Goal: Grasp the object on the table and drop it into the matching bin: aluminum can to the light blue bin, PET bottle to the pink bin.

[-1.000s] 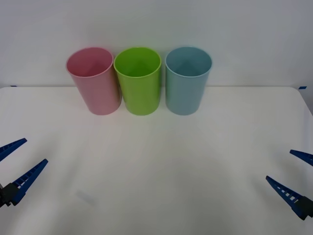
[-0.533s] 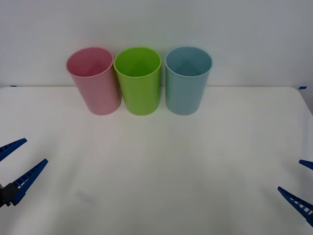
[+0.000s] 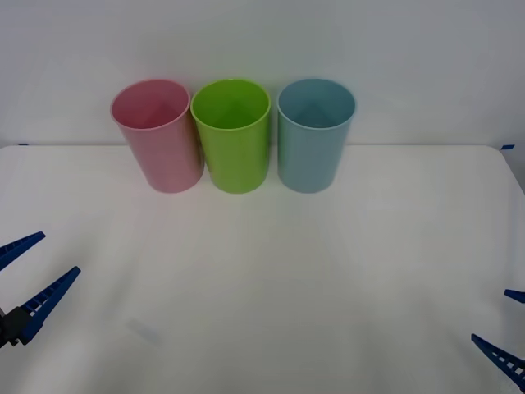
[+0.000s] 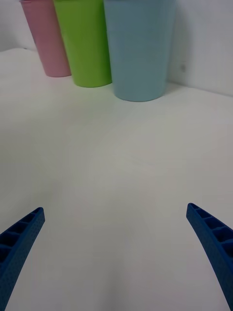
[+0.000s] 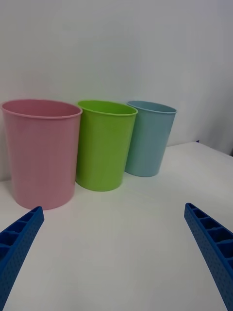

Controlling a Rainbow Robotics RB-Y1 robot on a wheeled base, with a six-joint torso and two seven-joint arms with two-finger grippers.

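**Three bins lined up at the back, both claws wide and holding nothing**

So here's the layout. The white surface [image 3: 262, 271] has three cup-shaped bins standing upright in a row near its back edge, right in front of the wall. From the front view, going from the robot's left to its right: pink bin [image 3: 157, 135], green bin [image 3: 233, 135], blue bin [image 3: 313, 134]. Pink and green look like they touch or nearly touch at the rims, and the blue one sits just beside the green with a small gap. All three have their open rims up. I can't really tell what's inside any of them, the insides just look like plain plastic from this angle.

The left claw [image 3: 26, 277] is raised at the near left edge of the surface, fingers spread wide with nothing between them. In its wrist view the two blue ribbed fingers [image 5: 19, 243] sit at the corners and the bins stand ahead of it, pink bin [image 5: 41, 150] closest.

The right claw [image 3: 510, 332] is at the near right corner, also wide and holding nothing. Its fingers [image 4: 213, 243] frame bare surface, with the blue bin [image 4: 138, 48] nearest ahead and the green and pink ones behind it.

Both claws are well apart from the bins.
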